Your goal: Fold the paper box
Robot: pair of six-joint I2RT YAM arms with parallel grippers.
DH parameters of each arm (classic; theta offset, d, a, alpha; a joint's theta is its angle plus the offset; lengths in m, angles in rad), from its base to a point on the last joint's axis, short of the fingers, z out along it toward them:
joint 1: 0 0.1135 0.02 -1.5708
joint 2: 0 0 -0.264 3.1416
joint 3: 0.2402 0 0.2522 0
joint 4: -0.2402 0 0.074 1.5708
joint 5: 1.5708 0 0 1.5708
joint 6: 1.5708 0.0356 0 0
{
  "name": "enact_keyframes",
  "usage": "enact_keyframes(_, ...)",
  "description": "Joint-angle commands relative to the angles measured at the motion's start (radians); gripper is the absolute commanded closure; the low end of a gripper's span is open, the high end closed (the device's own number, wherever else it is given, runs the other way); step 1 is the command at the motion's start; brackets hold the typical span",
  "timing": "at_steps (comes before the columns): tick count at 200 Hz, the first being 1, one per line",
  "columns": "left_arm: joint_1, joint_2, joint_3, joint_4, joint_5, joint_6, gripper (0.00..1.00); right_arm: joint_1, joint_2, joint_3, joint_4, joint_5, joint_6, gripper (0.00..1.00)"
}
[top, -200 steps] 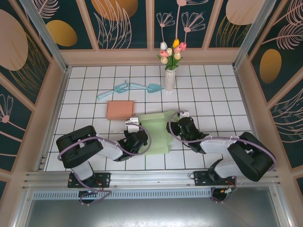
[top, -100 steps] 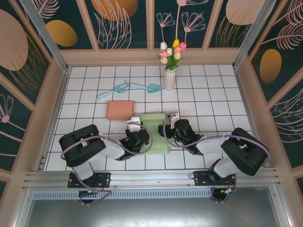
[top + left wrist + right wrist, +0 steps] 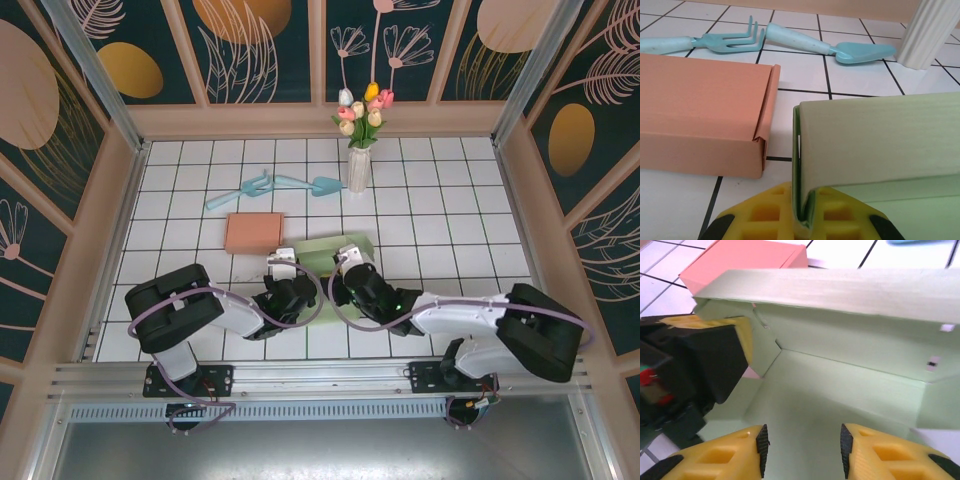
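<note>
Folding looks partway through. The green paper box point(image 3: 322, 252) lies on the white-tiled table point(image 3: 190, 180) between the two arms, near the front edge, and it is plainly not a flat sheet. In the right wrist view its long far wall point(image 3: 840, 287) stands up from the floor panel point(image 3: 830, 400). A short end wall at the left rises to meet that far wall at a corner, where small flaps look untucked. The near side appears open, with no raised wall that I can make out, and nothing like a closed lid shows. So the remaining walls and the final closing seem left to do. The left gripper point(image 3: 802, 220) is clamped tight on the box's left end: its yellow pads point(image 3: 765, 217) pinch a doubled green edge, and the sheet rises upright out of the grip. The right gripper point(image 3: 802, 440) has its fingers partly apart with nothing between them, and it hangs over the box floor at the open near side. Whether its tips touch the paper I cannot tell. A closed orange box point(image 3: 700, 115) sits just beside the green one, not touching it.
</note>
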Motion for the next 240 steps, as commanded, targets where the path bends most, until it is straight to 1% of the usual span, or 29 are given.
enact_keyframes(1, -0.001, -0.008, -0.024, -0.110, -0.025, -0.023, 1.00, 0.077, -0.075, 0.078, -0.356, 0.282, 0.014, 0.55)
enact_keyframes(23, -0.002, -0.065, -0.068, -0.077, -0.019, -0.023, 1.00, 0.090, -0.135, 0.168, -0.570, 0.333, 0.037, 0.53)
enact_keyframes(37, -0.002, -0.091, -0.093, -0.056, -0.021, -0.017, 1.00, 0.089, -0.164, 0.228, -0.657, 0.398, -0.008, 0.50)
enact_keyframes(48, -0.001, -0.110, -0.110, -0.042, -0.016, -0.013, 1.00, 0.080, -0.185, 0.258, -0.638, 0.436, -0.164, 0.47)
enact_keyframes(56, -0.002, -0.119, -0.117, -0.035, -0.007, -0.009, 1.00, 0.072, -0.198, 0.271, -0.600, 0.453, -0.310, 0.42)
enact_keyframes(67, -0.001, -0.129, -0.125, -0.034, 0.003, -0.009, 1.00, 0.034, -0.214, 0.291, -0.533, 0.451, -0.473, 0.32)
enact_keyframes(74, -0.001, -0.134, -0.129, -0.031, 0.010, -0.012, 1.00, -0.008, -0.224, 0.309, -0.508, 0.400, -0.567, 0.30)
enact_keyframes(90, -0.001, -0.137, -0.143, -0.004, 0.019, -0.004, 1.00, -0.132, -0.227, 0.365, -0.542, 0.138, -0.732, 0.31)
enact_keyframes(95, -0.001, -0.136, -0.147, 0.001, 0.019, -0.002, 1.00, -0.160, -0.225, 0.378, -0.552, 0.080, -0.774, 0.30)
enact_keyframes(110, -0.002, -0.130, -0.154, 0.027, 0.019, 0.021, 1.00, -0.224, -0.218, 0.379, -0.567, -0.013, -0.920, 0.30)
enact_keyframes(127, -0.001, -0.129, -0.153, 0.042, 0.023, 0.046, 1.00, -0.292, -0.220, 0.332, -0.581, -0.122, -1.106, 0.30)
enact_keyframes(140, -0.002, -0.137, -0.155, 0.047, 0.027, 0.054, 1.00, -0.366, -0.237, 0.277, -0.582, -0.266, -1.234, 0.29)
enact_keyframes(148, -0.001, -0.143, -0.161, 0.055, 0.031, 0.055, 1.00, -0.419, -0.247, 0.252, -0.569, -0.344, -1.285, 0.29)
enact_keyframes(154, -0.002, -0.149, -0.170, 0.065, 0.037, 0.057, 1.00, -0.461, -0.252, 0.232, -0.550, -0.400, -1.305, 0.29)
enact_keyframes(165, -0.002, -0.162, -0.188, 0.089, 0.046, 0.059, 1.00, -0.529, -0.255, 0.205, -0.518, -0.458, -1.324, 0.29)
enact_keyframes(173, -0.001, -0.170, -0.205, 0.112, 0.053, 0.067, 1.00, -0.551, -0.251, 0.184, -0.499, -0.488, -1.335, 0.28)
enact_keyframes(179, -0.002, -0.175, -0.215, 0.124, 0.056, 0.072, 1.00, -0.592, -0.248, 0.168, -0.489, -0.503, -1.344, 0.29)
enact_keyframes(186, -0.001, -0.182, -0.221, 0.129, 0.059, 0.077, 1.00, -0.607, -0.245, 0.146, -0.477, -0.514, -1.360, 0.29)
enact_keyframes(205, -0.001, -0.193, -0.222, 0.135, 0.072, 0.093, 1.00, -0.611, -0.218, 0.106, -0.443, -0.527, -1.375, 0.28)
enact_keyframes(226, -0.002, -0.195, -0.217, 0.139, 0.088, 0.090, 1.00, -0.603, -0.180, 0.119, -0.437, -0.588, -1.355, 0.29)
enact_keyframes(240, -0.001, -0.193, -0.220, 0.149, 0.097, 0.087, 1.00, -0.583, -0.153, 0.129, -0.411, -0.590, -1.325, 0.30)
